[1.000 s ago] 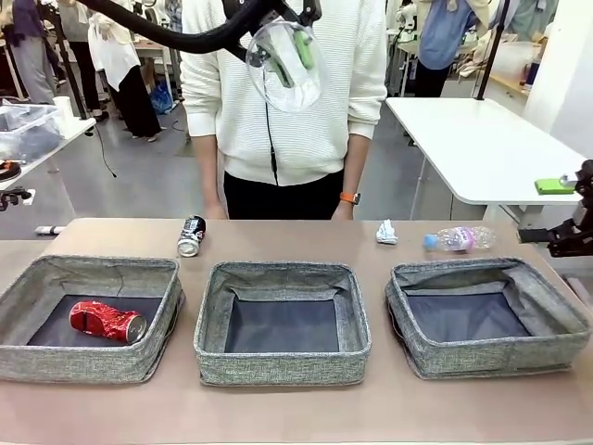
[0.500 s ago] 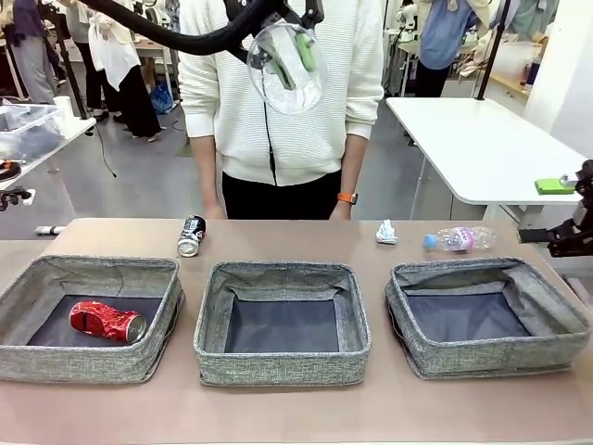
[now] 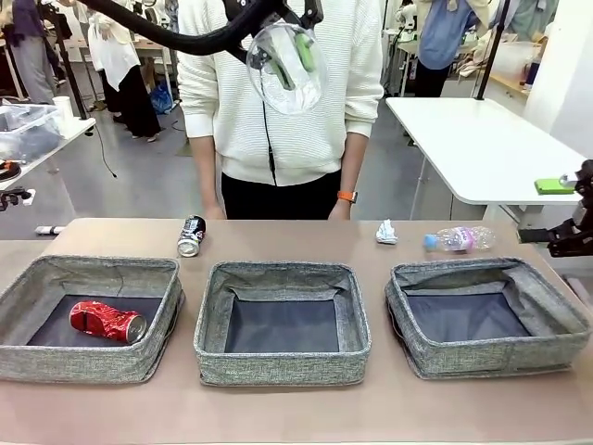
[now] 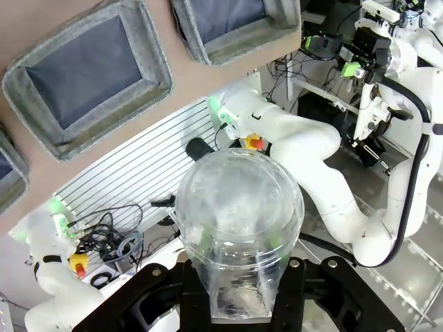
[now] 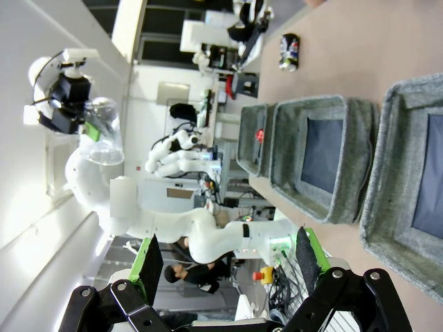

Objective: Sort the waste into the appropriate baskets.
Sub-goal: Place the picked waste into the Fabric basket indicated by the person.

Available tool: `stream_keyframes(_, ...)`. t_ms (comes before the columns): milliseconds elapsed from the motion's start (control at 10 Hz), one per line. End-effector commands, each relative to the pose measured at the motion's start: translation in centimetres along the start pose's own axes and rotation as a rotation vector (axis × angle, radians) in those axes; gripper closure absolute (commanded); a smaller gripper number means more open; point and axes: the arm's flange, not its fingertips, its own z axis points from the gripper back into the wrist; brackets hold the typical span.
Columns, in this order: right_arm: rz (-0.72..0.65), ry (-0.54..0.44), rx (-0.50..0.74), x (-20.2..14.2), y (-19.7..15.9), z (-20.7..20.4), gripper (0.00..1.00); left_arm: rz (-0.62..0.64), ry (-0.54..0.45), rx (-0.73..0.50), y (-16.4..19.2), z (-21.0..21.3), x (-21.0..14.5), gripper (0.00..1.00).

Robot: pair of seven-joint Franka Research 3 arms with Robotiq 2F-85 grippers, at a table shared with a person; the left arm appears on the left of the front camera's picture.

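My left gripper (image 3: 289, 56) hangs high above the middle basket (image 3: 283, 363), shut on a clear plastic cup (image 3: 284, 69) in front of the person's chest. In the left wrist view the cup (image 4: 239, 214) stands between my fingers, with the baskets off to the upper left. A crushed red can (image 3: 107, 321) lies in the left basket (image 3: 93, 363). The right basket (image 3: 491, 360) holds nothing. On the far strip of table lie a black-and-silver can (image 3: 191, 235), a white paper wad (image 3: 386, 232) and a pink-labelled clear bottle (image 3: 460, 239). My right gripper (image 3: 547, 237) (image 5: 227, 261) stands open at the table's right edge.
A person in a white sweater (image 3: 278, 111) stands at the far side, hands down behind the table edge. A white table (image 3: 473, 148) stands beyond on the right. Bare tabletop (image 3: 296, 413) runs in front of the baskets.
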Motion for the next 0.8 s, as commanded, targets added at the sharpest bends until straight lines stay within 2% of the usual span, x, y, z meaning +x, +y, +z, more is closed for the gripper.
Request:
stream_keyframes(0,0.001,-0.003,0.014,0.08,0.24,0.1,0.0,-0.006,-0.001,0.015,0.12,0.17,-0.29,0.69)
stream_keyframes(700,0.001,-0.003,0.014,0.08,0.24,0.1,0.0,-0.006,-0.001,0.015,0.12,0.17,-0.29,0.69)
